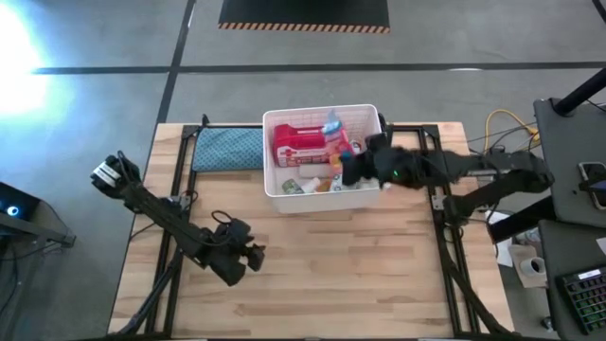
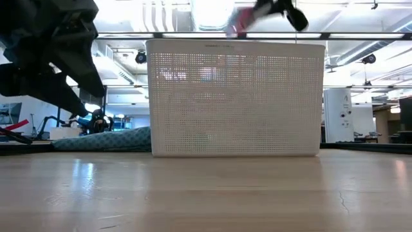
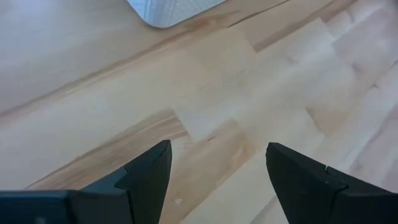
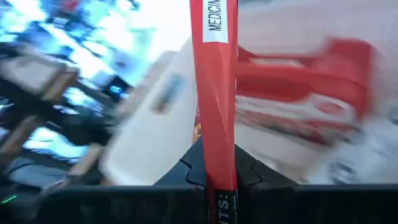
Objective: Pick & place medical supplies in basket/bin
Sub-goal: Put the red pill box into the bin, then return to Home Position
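The white bin [image 1: 322, 112] stands at the table's far middle; it also shows in the low view [image 2: 235, 96]. In it lie the red first-aid case [image 1: 298, 144], which also shows in the right wrist view [image 4: 311, 93], and other small supplies. My right gripper [image 1: 348, 169] is over the bin's right part, shut on a red tube [image 4: 213, 74] with a white label. The tube shows above the bin's rim in the low view [image 2: 237, 22]. My left gripper [image 1: 251, 258] is open and empty over bare wood at the near left [image 3: 214, 168]. My right gripper pinches one end of the red tube [image 4: 214, 155] between its two fingers. The tube runs straight out ahead of the fingers, along them. The fingers come from the table's right side. The tube is lifted clear, above the bin's rim.
A teal cloth pad [image 1: 227, 149] lies left of the bin, against it; it also shows in the low view [image 2: 103, 140]. Bare wooden tabletop [image 1: 360, 265] stretches in front of the bin. Dark frame rails run along the table's left and right sides.
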Controlling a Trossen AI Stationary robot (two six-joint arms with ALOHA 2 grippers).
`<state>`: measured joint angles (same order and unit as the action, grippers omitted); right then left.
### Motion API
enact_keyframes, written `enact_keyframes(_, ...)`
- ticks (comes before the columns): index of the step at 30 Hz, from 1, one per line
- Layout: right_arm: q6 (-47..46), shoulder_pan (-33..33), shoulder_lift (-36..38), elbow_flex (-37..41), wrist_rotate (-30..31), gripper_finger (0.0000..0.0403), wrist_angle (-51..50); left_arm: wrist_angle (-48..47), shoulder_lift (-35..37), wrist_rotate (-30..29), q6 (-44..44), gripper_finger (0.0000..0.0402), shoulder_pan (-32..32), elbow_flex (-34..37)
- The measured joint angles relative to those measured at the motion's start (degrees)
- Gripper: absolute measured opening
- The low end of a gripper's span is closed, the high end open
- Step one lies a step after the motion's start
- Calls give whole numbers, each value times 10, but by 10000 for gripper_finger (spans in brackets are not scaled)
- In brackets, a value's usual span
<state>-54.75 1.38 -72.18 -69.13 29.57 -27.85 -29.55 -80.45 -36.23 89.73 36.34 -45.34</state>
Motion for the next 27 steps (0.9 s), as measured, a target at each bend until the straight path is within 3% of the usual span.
enact_keyframes(6, -45, -52, -15, 3, -64, 13, -115, 11, 0, -3, 0, 242, 0, -9)
enact_keyframes(13, -43, -52, -65, 16, -119, 25, -119, 10, 0, -18, -6, 242, 0, -11)
enact_keyframes(22, -78, -47, -94, 16, -113, 152, -116, 11, 0, -19, -6, 242, 0, -12)
enact_keyframes(27, -59, -27, -81, 13, -74, 216, -81, 25, 0, -19, -7, 242, 0, -12)
